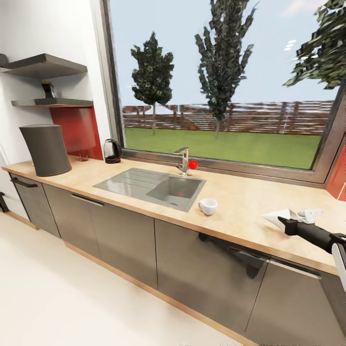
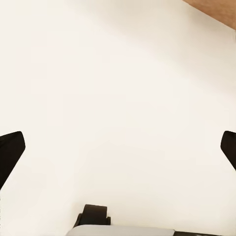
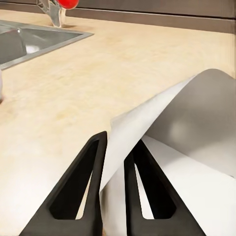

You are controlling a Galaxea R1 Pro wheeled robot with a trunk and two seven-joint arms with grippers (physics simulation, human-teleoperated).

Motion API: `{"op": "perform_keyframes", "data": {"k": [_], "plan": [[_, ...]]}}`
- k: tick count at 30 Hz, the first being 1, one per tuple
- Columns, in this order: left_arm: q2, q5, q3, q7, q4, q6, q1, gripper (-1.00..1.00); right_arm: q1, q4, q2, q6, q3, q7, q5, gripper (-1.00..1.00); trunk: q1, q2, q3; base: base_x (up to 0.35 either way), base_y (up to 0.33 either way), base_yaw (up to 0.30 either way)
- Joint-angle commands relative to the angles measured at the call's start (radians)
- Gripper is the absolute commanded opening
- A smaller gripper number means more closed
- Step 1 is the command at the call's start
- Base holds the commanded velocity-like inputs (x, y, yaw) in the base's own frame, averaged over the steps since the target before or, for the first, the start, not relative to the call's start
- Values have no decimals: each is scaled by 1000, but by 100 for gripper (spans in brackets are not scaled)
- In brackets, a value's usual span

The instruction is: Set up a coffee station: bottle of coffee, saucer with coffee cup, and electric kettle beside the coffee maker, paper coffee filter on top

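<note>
Filter step: my right gripper is clamped on the paper coffee filter, left gripper spread wide. Next, carry it to coffee maker top

A thin, matt white paper filter is pinched between the matt black plastic fingers of the right tool. Beyond the tool, the countertop is seen as pale, smooth wood-grain laminate, with a brushed metal sink set in.
</note>
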Motion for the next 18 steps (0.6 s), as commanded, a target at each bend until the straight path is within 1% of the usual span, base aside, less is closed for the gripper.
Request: {"op": "perform_keyframes", "data": {"k": [1,4,6,18], "plan": [[0,9,1,-1,-1,-1,1,100,-1,-1,1,9,-1,-5,-2,-100,0,-1,-1,-167,0,0],[0,9,1,-1,-1,-1,0,100,-1,-1,1,9,-1,-15,-2,-100,0,-1,-1,-206,0,0],[0,9,1,-1,-2,-1,0,100,-1,-1,1,9,-1,-16,-3,-100,0,-1,-1,-94,0,0],[0,10,1,-1,-2,-1,0,100,-1,-1,1,12,-1,-14,-6,-100,0,-1,-1,-18,0,0]]}}
